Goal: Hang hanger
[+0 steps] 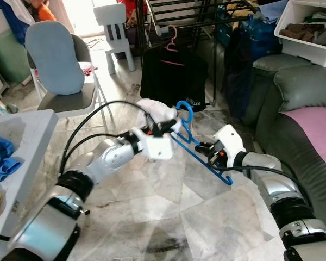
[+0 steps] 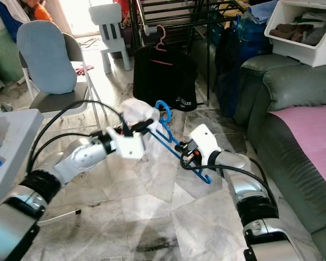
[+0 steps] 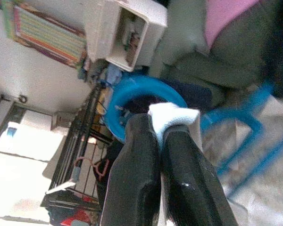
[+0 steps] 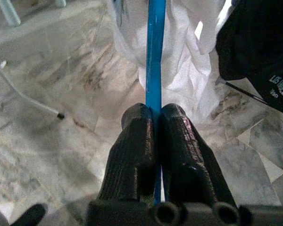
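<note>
Above open floor (image 1: 152, 217), the right gripper (image 4: 154, 115) is pinching one blue hanger (image 1: 204, 155) and the left gripper (image 3: 159, 129) is pinching one white cloth (image 1: 155, 111).

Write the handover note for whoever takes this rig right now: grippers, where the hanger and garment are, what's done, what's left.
Left gripper: shut on the white garment by the blue hanger's hook.
Right gripper: shut on the hanger's bar, holding it tilted above the marble floor.
Done: hanger lifted, white garment partly on it.
Left: carry it to the black drying rack ahead, where a pink hanger with a black garment already hangs, and hook it on.
</note>
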Motion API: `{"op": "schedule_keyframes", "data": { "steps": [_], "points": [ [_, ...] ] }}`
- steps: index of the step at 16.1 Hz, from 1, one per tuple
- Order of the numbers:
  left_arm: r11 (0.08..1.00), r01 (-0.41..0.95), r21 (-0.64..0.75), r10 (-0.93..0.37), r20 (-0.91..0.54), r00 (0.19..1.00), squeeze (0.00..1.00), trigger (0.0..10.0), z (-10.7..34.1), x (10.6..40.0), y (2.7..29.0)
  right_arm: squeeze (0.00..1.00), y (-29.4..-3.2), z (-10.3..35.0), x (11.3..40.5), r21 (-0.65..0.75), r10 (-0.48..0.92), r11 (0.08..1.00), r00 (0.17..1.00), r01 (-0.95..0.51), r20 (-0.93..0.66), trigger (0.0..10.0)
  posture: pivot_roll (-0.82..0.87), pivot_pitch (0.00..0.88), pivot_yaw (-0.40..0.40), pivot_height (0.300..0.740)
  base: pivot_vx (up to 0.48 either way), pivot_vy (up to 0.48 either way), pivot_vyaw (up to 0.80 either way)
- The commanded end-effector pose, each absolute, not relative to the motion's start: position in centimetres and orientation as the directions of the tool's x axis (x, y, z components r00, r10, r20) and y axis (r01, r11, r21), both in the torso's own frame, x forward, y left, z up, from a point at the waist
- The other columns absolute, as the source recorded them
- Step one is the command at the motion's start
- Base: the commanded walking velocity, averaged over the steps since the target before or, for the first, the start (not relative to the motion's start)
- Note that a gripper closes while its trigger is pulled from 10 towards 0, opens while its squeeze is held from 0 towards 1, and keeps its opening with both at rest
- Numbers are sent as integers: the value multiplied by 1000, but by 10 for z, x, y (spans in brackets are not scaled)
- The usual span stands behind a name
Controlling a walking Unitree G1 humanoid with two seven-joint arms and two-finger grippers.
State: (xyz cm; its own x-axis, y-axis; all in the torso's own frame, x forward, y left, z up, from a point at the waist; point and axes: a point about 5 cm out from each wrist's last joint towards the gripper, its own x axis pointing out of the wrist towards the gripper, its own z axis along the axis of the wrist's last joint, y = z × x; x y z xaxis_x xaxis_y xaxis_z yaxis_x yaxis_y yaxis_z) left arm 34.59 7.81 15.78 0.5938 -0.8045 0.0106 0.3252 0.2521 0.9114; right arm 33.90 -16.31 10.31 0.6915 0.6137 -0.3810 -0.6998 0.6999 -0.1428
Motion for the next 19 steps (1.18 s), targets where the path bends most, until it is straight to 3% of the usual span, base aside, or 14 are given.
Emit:
{"op": "schedule_keyframes", "data": {
  "steps": [1,5,7,8,11,12,13,15,17,19],
  "points": [
    [291,333,897,-805,42,592,0,10000,164,345,77,0,-157,102,339,-163,621,687,688,-709,-376,10000,-94,0,76,740,0,0,0],
    [486,481,729,-771,99,629,0,10000,164,343,70,0,-142,78,329,-201,579,682,687,-703,-439,10000,-101,0,77,740,0,0,0],
    [631,543,554,-712,135,689,0,10000,162,342,76,0,-144,60,323,-216,506,711,701,-669,-502,10000,-102,0,69,740,0,0,0],
    [676,539,503,-679,139,721,0,10000,160,343,82,0,-145,55,319,-190,506,721,693,-666,-513,10000,-102,0,69,740,0,0,0],
    [866,350,358,-418,135,898,0,10000,157,359,137,0,-176,54,318,-141,343,883,822,-447,-454,10000,-111,0,54,740,0,0,0],
    [875,333,351,-399,133,907,0,10000,157,359,141,0,-180,54,318,-143,323,895,836,-422,-444,10000,-112,0,52,740,0,0,0],
    [886,273,375,-332,100,938,0,10000,153,359,157,0,-193,61,322,-82,254,948,885,-308,-390,10000,-114,0,51,740,0,0,0],
    [835,205,511,-258,34,965,0,10000,136,353,181,0,-209,72,326,4,203,977,916,-214,-346,10000,-124,0,52,740,0,0,0],
    [812,237,533,-293,21,956,0,10000,129,343,179,0,-218,71,327,17,139,990,920,-143,-367,10000,-132,0,49,740,0,0,0],
    [688,318,652,-403,-21,915,0,10000,117,326,161,0,-228,71,331,87,56,996,920,-24,-387,10000,-122,0,44,740,0,0,0]
  ]
}}
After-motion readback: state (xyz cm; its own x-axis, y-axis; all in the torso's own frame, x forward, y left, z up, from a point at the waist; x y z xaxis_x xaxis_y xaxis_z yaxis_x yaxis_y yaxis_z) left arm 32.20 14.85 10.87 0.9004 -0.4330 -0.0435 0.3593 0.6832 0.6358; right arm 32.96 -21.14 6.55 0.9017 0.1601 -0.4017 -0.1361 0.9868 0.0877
